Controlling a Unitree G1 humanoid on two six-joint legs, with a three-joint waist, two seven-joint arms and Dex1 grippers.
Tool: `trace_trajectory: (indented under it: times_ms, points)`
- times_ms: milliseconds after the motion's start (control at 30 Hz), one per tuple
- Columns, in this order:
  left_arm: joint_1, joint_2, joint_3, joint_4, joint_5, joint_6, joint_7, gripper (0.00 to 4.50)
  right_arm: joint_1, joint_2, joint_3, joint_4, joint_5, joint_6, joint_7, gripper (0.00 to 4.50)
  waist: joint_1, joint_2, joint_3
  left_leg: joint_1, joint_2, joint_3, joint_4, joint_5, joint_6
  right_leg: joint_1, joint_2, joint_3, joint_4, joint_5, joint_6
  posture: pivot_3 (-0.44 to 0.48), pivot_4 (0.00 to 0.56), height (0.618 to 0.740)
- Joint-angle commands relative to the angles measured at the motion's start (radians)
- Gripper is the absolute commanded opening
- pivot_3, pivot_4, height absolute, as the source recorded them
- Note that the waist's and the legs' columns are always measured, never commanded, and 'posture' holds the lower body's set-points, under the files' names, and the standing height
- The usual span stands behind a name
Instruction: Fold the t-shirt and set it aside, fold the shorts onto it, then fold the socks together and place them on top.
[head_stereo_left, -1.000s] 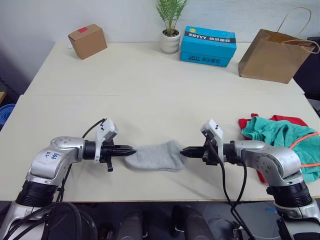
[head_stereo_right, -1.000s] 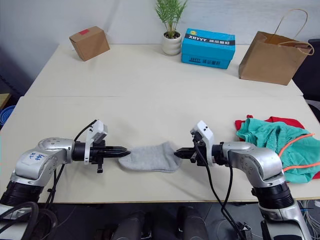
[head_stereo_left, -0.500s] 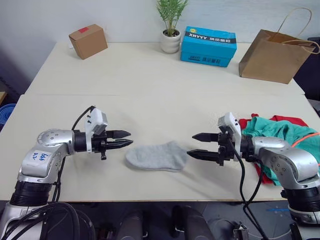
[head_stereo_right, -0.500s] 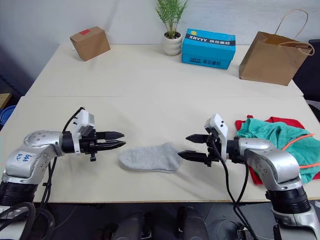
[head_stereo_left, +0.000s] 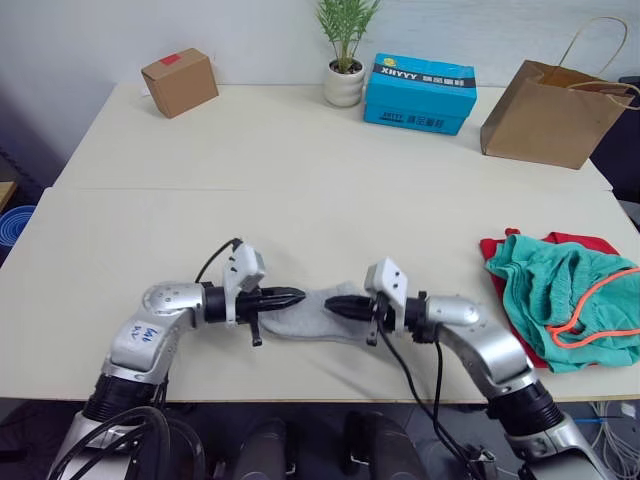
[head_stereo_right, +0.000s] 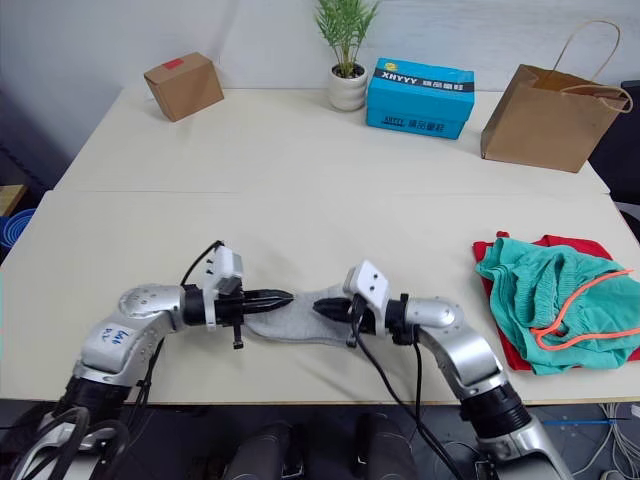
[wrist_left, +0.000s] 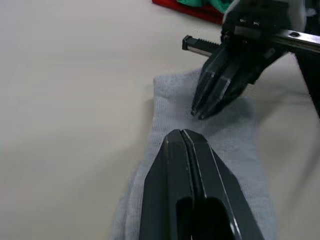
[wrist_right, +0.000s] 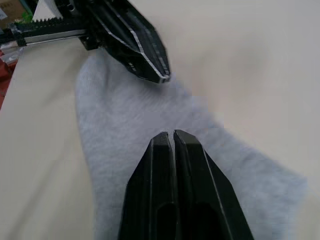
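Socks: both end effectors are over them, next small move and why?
Probably open the left end effector and back it away left. Left end effector and right end effector are shut, tips facing each other over the grey socks, which lie flat on the table. The shorts already sit on the t-shirt.

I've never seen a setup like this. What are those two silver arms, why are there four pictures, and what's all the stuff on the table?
It is a two-armed robot. Two pictures look down from its head; two sit on its wrists, looking along the black fingers. The left gripper and right gripper are both shut, tips pressed on the grey socks from either end; whether they pinch cloth is unclear. On the robot's right, teal shorts lie on a red t-shirt. At the table's far edge: a cardboard box, potted plant, blue box and paper bag.
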Motion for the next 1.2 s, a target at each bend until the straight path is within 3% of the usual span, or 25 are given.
trace_trajectory:
  times_ms: [33,167,400,567,667,833,1067,1200]
  points:
    - [0.032,-0.004,-0.009,0.008,0.034,-0.041,0.021,0.0,0.034,-0.011,-0.053,0.023,-0.013,-0.098,-0.002,0.09,0.0,0.0,0.0,0.0,0.0,0.0,0.0,0.0,0.0,0.0,0.0,0.0,0.0,0.0,0.0,0.0,0.15,0.74]
    - [0.087,0.006,0.025,0.02,0.041,-0.125,0.02,0.0,0.088,-0.058,-0.115,0.057,0.014,-0.144,0.041,0.09,0.001,0.0,0.0,0.003,0.001,-0.001,0.0,0.0,0.0,0.003,0.0,0.0,0.0,0.0,0.0,0.0,0.15,0.74]
    - [0.094,-0.024,0.147,-0.017,-0.056,-0.271,-0.009,0.0,0.079,-0.059,-0.179,0.025,0.097,-0.164,0.102,0.09,0.001,0.0,0.0,0.005,0.001,-0.001,0.0,0.0,0.0,0.004,-0.001,0.0,0.0,0.0,0.0,0.0,0.15,0.74]
    - [0.094,0.046,0.258,-0.116,-0.18,-0.11,0.005,0.0,0.021,-0.025,-0.132,-0.026,0.096,-0.145,0.11,0.09,-0.004,0.0,0.0,0.004,0.001,-0.001,-0.001,0.0,0.0,0.003,-0.001,0.0,0.001,0.0,0.0,0.0,0.15,0.74]
    - [0.112,0.124,0.296,-0.117,-0.227,0.022,-0.004,0.6,-0.01,-0.003,-0.085,-0.013,0.053,-0.141,0.105,0.0,-0.006,0.0,0.0,0.005,0.001,-0.001,-0.001,0.0,-0.001,0.003,-0.001,0.0,0.001,0.0,0.0,0.0,0.15,0.74]
    - [0.162,0.261,0.291,-0.088,-0.272,0.249,-0.04,2.24,-0.034,0.01,-0.017,0.074,-0.041,-0.196,0.107,0.0,0.0,0.0,0.0,0.004,0.0,-0.001,-0.002,0.0,-0.001,0.003,-0.001,0.0,0.0,0.0,0.0,0.0,0.15,0.74]
    - [0.045,0.297,0.255,-0.042,-0.346,0.627,0.037,4.44,-0.039,0.009,-0.001,0.131,-0.105,-0.217,0.093,0.0,0.0,0.0,0.0,0.002,0.0,-0.003,0.0,0.0,0.0,0.002,-0.001,0.0,0.0,0.0,0.001,0.0,0.15,0.74]
    - [-0.046,0.246,0.256,0.004,-0.398,0.829,0.092,4.48,-0.036,0.014,0.001,0.132,-0.112,-0.226,0.093,0.0,-0.002,0.0,0.0,0.002,0.0,-0.002,0.0,0.0,-0.001,0.002,-0.001,0.0,0.001,0.0,0.001,0.0,0.15,0.74]
